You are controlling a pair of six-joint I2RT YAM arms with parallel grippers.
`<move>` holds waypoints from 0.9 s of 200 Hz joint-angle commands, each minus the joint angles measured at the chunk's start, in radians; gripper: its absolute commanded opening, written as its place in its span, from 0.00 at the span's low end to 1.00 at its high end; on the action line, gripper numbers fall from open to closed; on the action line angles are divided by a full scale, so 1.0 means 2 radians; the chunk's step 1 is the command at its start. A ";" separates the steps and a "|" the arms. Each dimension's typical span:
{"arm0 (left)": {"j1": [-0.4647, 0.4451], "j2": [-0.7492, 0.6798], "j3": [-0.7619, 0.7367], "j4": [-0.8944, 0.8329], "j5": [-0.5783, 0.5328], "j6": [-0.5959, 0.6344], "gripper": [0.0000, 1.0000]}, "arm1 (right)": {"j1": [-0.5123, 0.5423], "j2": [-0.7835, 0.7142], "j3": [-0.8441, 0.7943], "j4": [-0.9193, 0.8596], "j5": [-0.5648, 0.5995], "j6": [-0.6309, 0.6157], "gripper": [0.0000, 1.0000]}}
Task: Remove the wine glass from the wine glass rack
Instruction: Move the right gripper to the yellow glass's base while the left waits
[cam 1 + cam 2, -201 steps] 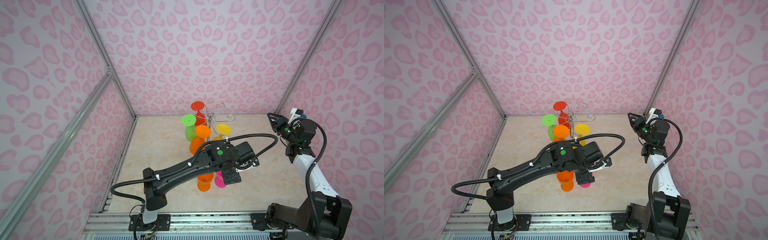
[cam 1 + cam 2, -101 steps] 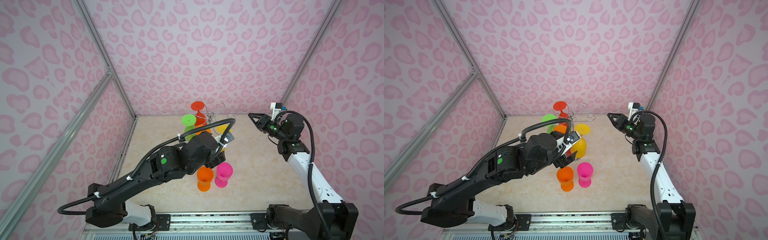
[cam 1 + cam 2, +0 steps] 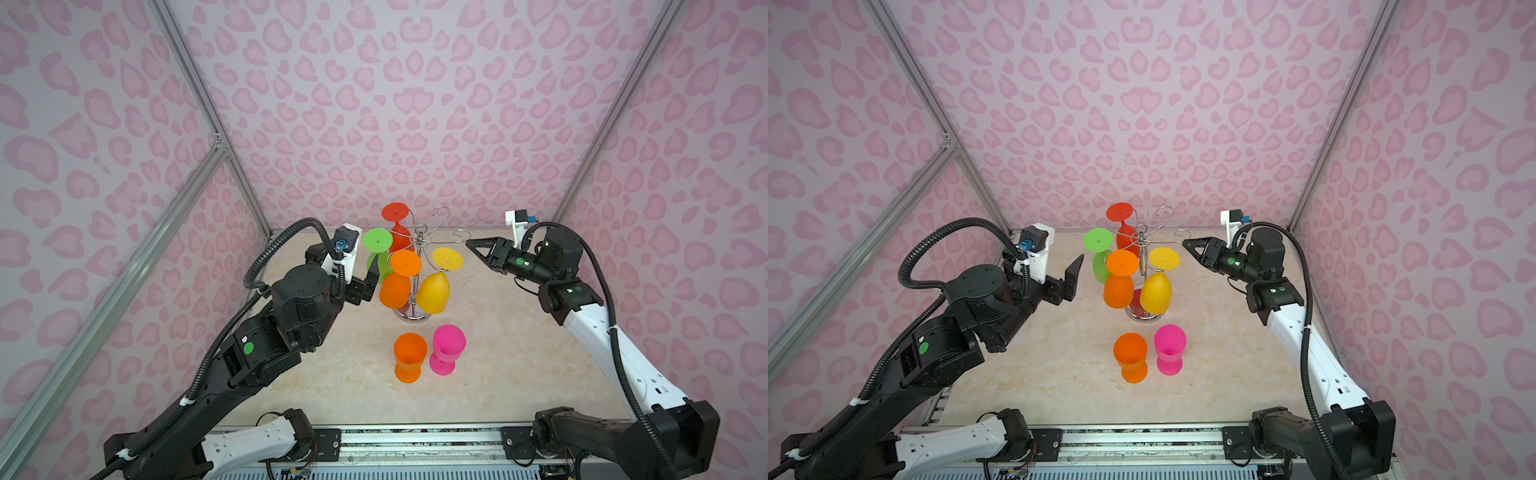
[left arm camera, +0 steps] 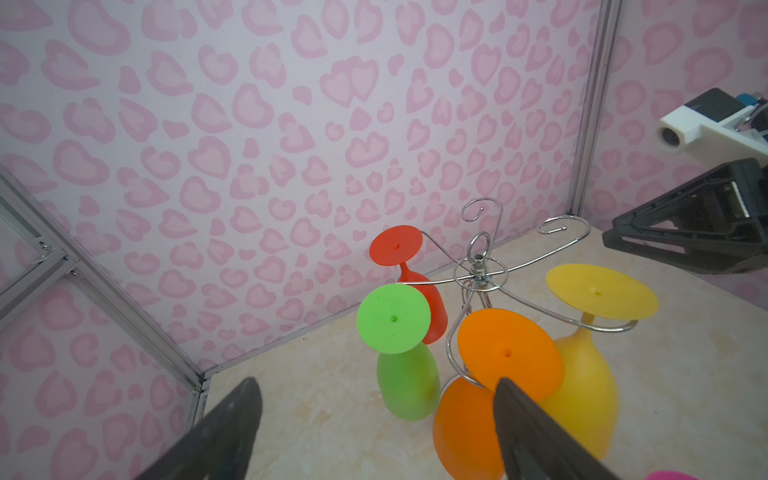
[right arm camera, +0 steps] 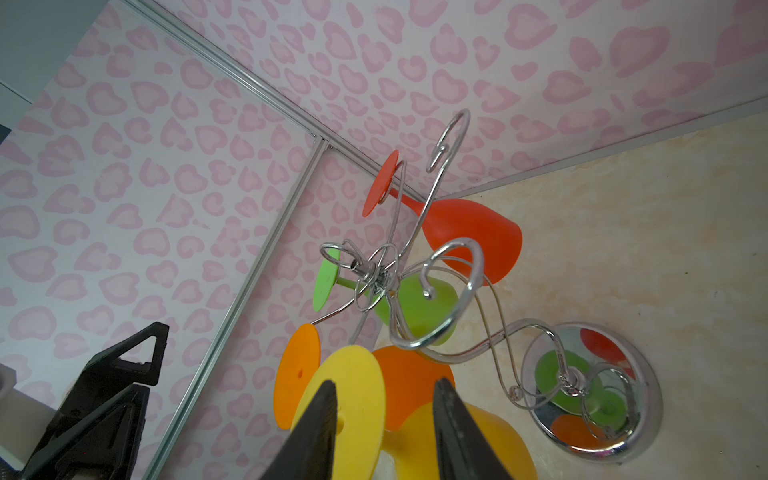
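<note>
We see the wine glass rack standing mid-table, with the yellow wine glass hanging upside down from a hook. Our left gripper and right gripper flank it, fingers parted, holding nothing.

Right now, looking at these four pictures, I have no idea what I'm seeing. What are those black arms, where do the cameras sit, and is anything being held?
Those are two robot arms, each ending in a two-fingered gripper. Two pictures look down from a camera head above. The other two come from small cameras on the arms' wrists, so you see the fingers up close.

On the table stands a chrome wine glass rack. Four plastic glasses hang on it upside down: a red glass, a green glass, a hanging orange glass and a yellow glass. A standing orange glass and a pink glass are upright in front of it.

The left gripper and the right gripper flank the rack. Both have their fingers apart and hold nothing.
</note>
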 commanded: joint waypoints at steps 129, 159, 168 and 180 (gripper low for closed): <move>0.017 0.014 -0.006 0.038 0.025 -0.021 0.89 | 0.031 -0.012 -0.014 -0.010 -0.042 0.024 0.40; 0.020 0.018 -0.004 0.036 0.033 -0.020 0.89 | 0.035 -0.010 -0.013 -0.013 -0.049 0.028 0.38; 0.020 0.018 -0.003 0.037 0.032 -0.020 0.89 | 0.036 -0.011 -0.012 -0.011 -0.049 0.029 0.36; 0.021 0.020 -0.003 0.036 0.033 -0.020 0.89 | 0.037 -0.011 -0.012 -0.012 -0.049 0.029 0.33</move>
